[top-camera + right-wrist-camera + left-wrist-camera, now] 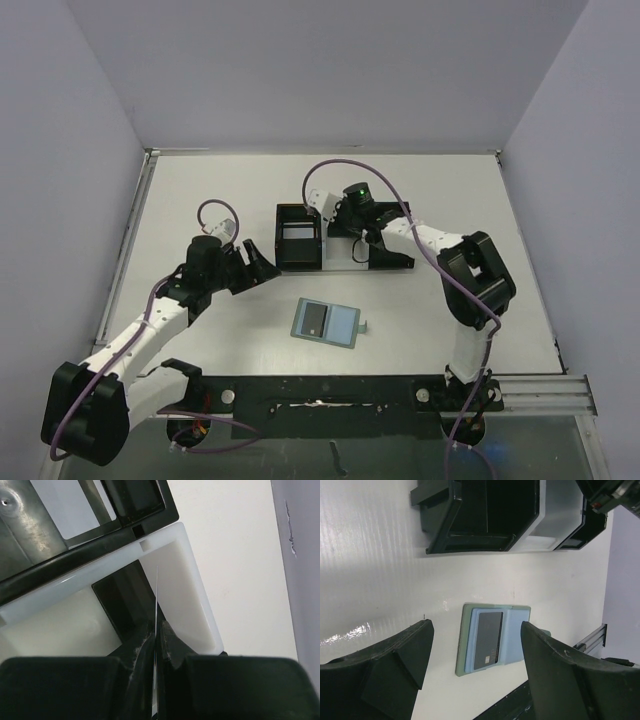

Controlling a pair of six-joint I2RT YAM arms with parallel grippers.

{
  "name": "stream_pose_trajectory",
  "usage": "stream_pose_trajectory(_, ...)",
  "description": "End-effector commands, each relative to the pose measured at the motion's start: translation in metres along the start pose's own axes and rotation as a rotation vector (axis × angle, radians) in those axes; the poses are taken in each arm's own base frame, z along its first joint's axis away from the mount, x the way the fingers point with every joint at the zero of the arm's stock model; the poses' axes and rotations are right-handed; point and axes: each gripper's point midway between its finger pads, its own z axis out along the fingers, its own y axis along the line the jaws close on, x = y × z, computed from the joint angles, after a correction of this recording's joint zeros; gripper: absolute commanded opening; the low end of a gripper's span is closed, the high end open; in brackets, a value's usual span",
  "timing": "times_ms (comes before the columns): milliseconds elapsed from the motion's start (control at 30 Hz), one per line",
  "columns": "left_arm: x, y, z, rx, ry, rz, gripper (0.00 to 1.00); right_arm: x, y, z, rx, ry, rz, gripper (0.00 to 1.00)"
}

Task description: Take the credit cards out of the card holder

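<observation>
No text, label, brand, number or sign can be read in any view. The thin black rectangular card (489,639) lying in the flat teal-grey bifold card holder (461,647) carries a few small pale marks near one short edge, but in the left wrist view they are too small and blurred to make out. From above, the same card is only a dark patch. In the right wrist view a thin pale card (157,605) shows edge-on, so neither of its faces can be seen.
</observation>
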Motion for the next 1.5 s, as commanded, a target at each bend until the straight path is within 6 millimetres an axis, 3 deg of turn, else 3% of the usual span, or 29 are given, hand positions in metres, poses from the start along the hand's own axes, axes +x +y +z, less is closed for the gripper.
stream_pose_trajectory(0, -0.023, -0.031, -0.009, 0.113, -0.072, 0.063, 0.70, -0.016, -0.024, 0.008, 0.043, -0.041, -0.094, 0.00)
stream_pose_trajectory(400, -0.026, -0.039, -0.013, 0.138, -0.072, 0.069, 0.70, 0.011, -0.003, 0.035, -0.009, 0.014, -0.123, 0.10)
stream_pose_trajectory(600, -0.026, -0.040, -0.013, 0.146, -0.072, 0.060, 0.70, 0.021, 0.005, 0.035, -0.030, 0.038, -0.128, 0.29)
stream_pose_trajectory(933, -0.026, -0.041, -0.012, 0.151, -0.064, 0.058, 0.70, 0.024, 0.005, 0.039, -0.016, 0.050, -0.101, 0.45)
stream_pose_trajectory(1467, -0.019, -0.048, -0.010, 0.193, -0.011, 0.059, 0.70, 0.015, 0.000, 0.033, -0.021, 0.013, -0.066, 0.56)
